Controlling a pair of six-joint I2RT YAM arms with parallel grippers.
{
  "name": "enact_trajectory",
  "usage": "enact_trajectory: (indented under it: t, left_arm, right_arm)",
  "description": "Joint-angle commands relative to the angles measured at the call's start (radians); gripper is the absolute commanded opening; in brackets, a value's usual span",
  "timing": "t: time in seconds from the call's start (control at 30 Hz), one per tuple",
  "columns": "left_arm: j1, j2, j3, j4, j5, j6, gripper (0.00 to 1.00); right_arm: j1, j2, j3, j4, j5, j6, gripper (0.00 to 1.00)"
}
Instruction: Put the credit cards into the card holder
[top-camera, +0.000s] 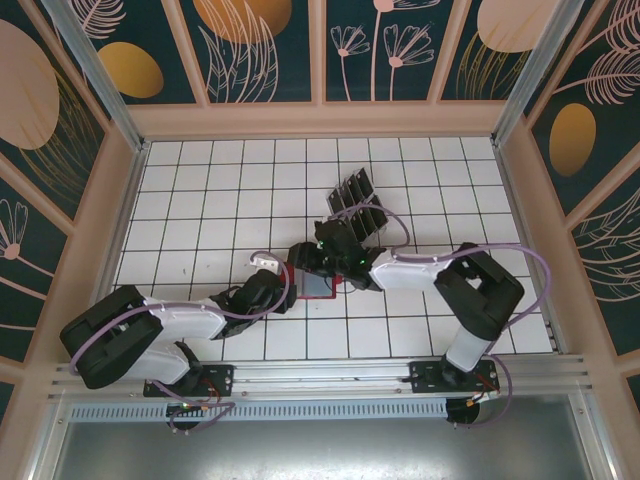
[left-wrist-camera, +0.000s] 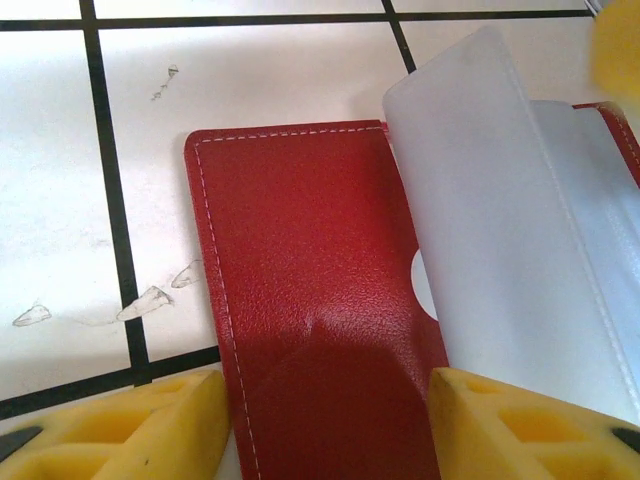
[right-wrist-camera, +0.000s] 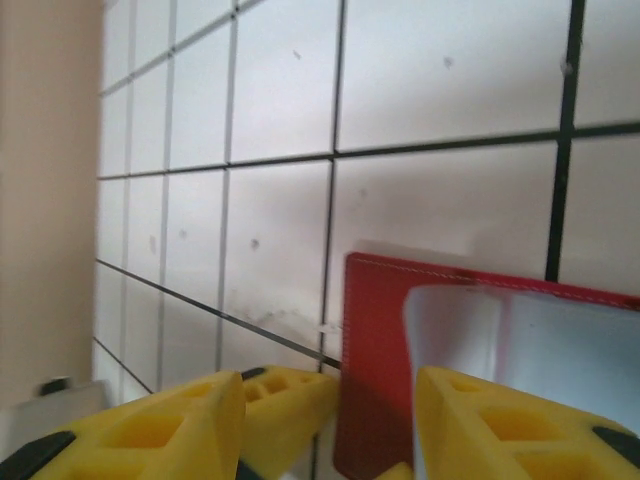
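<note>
Wallet (top-camera: 312, 285) at mid-table, lying open between both grippers, long side running straight away from left gripper (left-wrist-camera: 328, 385). Straddles the red cover there, fingers (left-wrist-camera: 130, 430) about half open; cannot tell whether pinching. Right gripper (right-wrist-camera: 375, 395) poised over the clear pocket (right-wrist-camera: 520, 340), fingers half spread, nothing black between. Cards (top-camera: 357, 200) standing just beyond, nearer the right arm, so probably its fetch.
</note>
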Motion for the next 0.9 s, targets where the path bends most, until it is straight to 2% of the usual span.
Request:
enact_trajectory:
  t: [0.0,0.3,0.4,0.57,0.67,0.77,0.87]
  left_arm:
    - [0.007,0.063,-0.025,-0.005,0.031,-0.019,0.57]
    - [0.008,0.026,-0.029,-0.029,0.023,-0.022,0.57]
    - [0.007,-0.087,-0.031,-0.111,-0.027,-0.038,0.58]
    - [0.008,-0.383,-0.044,-0.288,-0.154,-0.112,0.65]
    - [0.007,-0.484,-0.042,-0.339,-0.175,-0.125,0.67]
    - [0.008,-0.499,-0.027,-0.351,-0.166,-0.122,0.69]
    - [0.008,-0.447,-0.011,-0.322,-0.146,-0.108,0.70]
  right_arm:
    - [-0.016,-0.042,-0.025,-0.055,0.043,-0.029,0.48]
    - [-0.024,0.006,-0.044,-0.014,0.009,-0.015,0.49]
    - [-0.015,0.027,-0.030,-0.014,-0.001,-0.014,0.49]
    - [0.000,0.057,-0.001,-0.020,-0.007,-0.011,0.48]
    - [0.007,0.074,0.012,-0.017,-0.012,-0.004,0.48]
    - [0.011,0.096,0.007,0.002,-0.020,0.013,0.46]
    - [0.011,0.115,-0.013,0.027,-0.021,0.026,0.42]
